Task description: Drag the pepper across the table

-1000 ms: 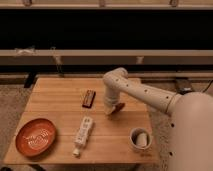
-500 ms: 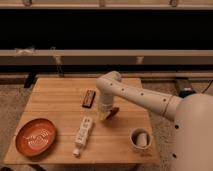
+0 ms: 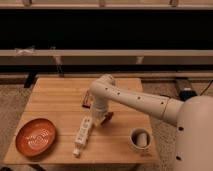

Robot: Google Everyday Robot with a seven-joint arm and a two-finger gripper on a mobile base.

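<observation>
the gripper point(image 3: 101, 120) sits mid-table point(image 3: 55, 95), hemmed by a white power strip point(image 3: 83, 132) just left and a dark brown bar point(image 3: 87, 99) behind; the back-left corner lies open, an orange bowl point(image 3: 35, 137) fills the front-left, a white mug point(image 3: 140, 138) the front-right.

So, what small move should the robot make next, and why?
Probably keep sliding the pepper low along the table, steering slightly away from the power strip. The gripper is down at the pepper near the table's middle, and the strip lies just to its left in the camera view, so a push that way might knock it.
</observation>
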